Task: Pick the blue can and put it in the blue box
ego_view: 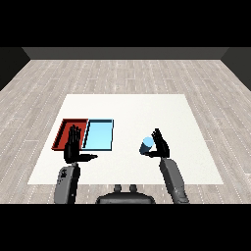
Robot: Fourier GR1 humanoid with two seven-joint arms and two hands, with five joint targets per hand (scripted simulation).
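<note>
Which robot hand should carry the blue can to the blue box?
The right hand: it is already right next to the blue can, fingers still open. The left hand is open, over by the red tray.

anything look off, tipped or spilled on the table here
Nothing stands out. The red tray and light blue tray lie square, side by side. The blue can sits upright at the right robot hand. The left robot hand is open.
</note>
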